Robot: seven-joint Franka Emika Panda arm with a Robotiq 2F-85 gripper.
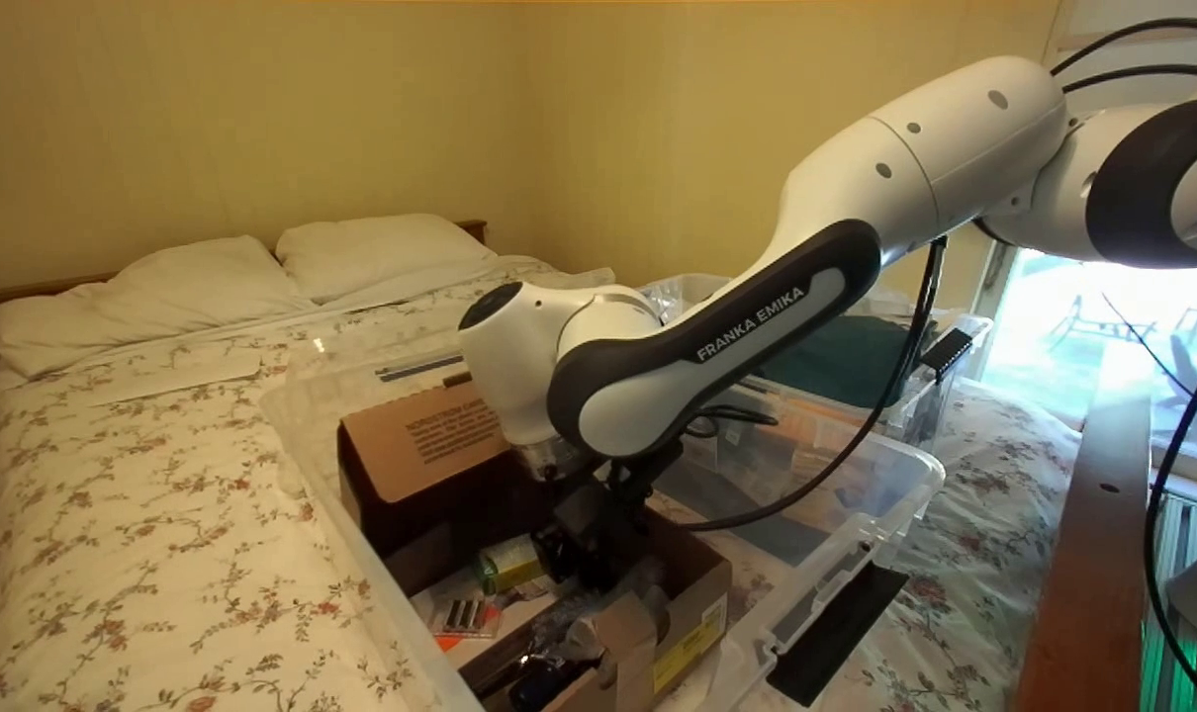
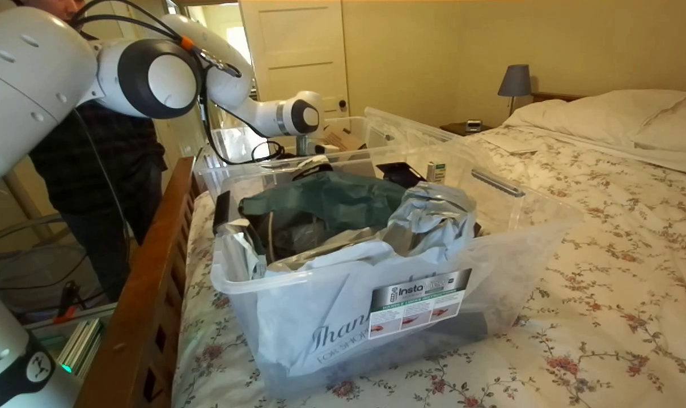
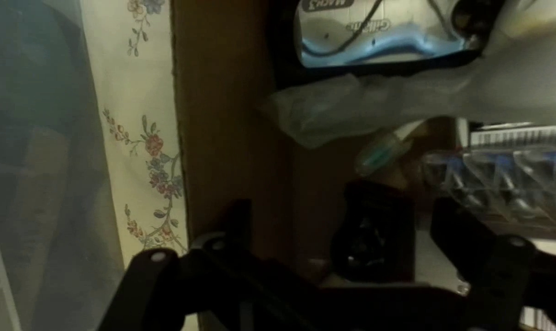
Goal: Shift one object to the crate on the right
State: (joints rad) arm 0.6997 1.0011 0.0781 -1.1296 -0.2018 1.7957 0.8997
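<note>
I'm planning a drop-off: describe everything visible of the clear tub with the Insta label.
The clear tub is rectangular, see-through and seemingly plastic, with a thick rim, an Insta label and a dark handle. Open-topped, it stands upright on the floral bedspread. A white printed bag, a dark green sheet and crumpled silvery wrapping lie inside. Whether it touches the neighbouring tub is unclear.

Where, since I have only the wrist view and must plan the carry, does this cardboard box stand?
Observer: Inside a clear tub; an exterior view shows the cardboard box within its walls, so there is a second rim to pass.
Operator: And what is waiting where I set things down?
Observer: In an exterior view, the neighbouring crate holds a crumpled grey bag.
Operator: Is anyone around?
Observer: Yes, an exterior view shows a person standing partly hidden behind the arm.
</note>
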